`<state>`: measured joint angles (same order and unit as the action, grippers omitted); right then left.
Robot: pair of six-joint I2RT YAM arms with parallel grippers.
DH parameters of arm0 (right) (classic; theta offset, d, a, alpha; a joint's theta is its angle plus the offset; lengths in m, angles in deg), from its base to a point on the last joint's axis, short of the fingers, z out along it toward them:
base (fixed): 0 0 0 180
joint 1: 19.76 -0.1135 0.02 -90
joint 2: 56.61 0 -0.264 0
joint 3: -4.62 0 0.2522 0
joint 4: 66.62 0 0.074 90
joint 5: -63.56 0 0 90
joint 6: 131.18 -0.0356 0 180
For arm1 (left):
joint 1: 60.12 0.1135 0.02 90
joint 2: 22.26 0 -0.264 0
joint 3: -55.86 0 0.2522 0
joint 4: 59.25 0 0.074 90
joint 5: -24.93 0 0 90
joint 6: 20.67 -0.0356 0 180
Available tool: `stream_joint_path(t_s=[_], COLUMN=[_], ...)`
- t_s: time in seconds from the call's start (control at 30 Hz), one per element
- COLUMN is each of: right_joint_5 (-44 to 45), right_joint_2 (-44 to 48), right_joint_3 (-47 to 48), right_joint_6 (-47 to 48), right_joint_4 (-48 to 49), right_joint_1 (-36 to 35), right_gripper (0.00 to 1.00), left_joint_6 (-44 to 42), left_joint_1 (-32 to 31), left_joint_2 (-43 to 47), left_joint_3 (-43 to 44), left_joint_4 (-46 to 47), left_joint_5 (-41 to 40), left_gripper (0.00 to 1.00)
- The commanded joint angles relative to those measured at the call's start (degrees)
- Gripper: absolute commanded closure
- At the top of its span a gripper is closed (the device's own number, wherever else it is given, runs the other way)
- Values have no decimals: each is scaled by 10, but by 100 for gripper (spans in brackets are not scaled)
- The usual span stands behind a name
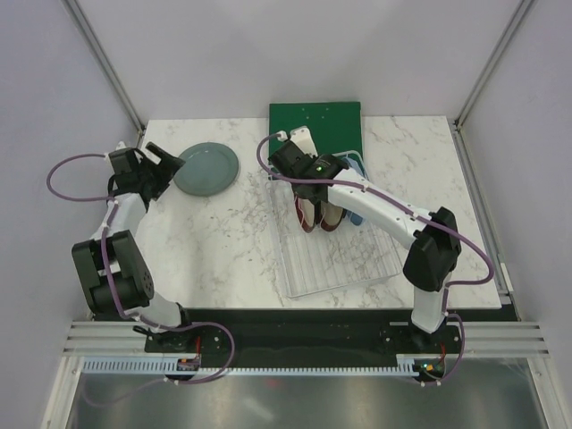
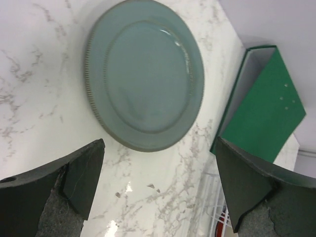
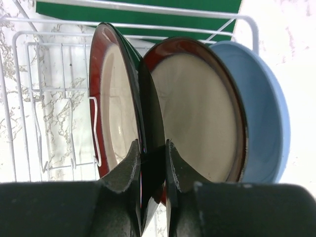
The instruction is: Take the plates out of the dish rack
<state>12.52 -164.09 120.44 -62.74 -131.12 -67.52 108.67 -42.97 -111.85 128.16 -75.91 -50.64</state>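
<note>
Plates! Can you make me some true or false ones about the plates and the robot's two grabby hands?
1. The grey-green plate lies flat on the table, outside the dish rack. True.
2. The left gripper is holding the grey-green plate. False: its fingers are wide open with nothing between them, and the plate lies on the table beyond them.
3. The right gripper pinches the rim of a red-brown plate. True.
4. The light blue plate lies flat on the table. False: it stands on edge in the dish rack.
</note>
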Motion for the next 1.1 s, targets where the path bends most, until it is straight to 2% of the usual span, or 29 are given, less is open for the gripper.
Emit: stream_joint_path(t_s=[0.0,0.27,0.43,0.57,0.8,1.07], right_joint_5=[116,216,194,156,78,-18], right_joint_2=[23,25,59,72,70,94], right_joint_3=[83,122,146,184,238,213], right_joint_6=[50,60,57,62,64,43], right_joint_4=[2,-30,-32,-37,-31,42], right_joint_1=[-16,-39,-46,-54,-76,-77], right_gripper=[100,100,100,100,100,100], left_joint_6=[-23,-24,-15,17,76,210], left_joint_1=[-20,-78,-109,-120,-144,-149], left_joint_2=[44,91,107,113,117,104], left_joint_3=[-13,-25,-28,-44,-109,-201], left_joint_4=[9,9,21,74,199,455], left_joint_5=[47,73,110,166,205,249], left_gripper=[0,0,0,0,0,0])
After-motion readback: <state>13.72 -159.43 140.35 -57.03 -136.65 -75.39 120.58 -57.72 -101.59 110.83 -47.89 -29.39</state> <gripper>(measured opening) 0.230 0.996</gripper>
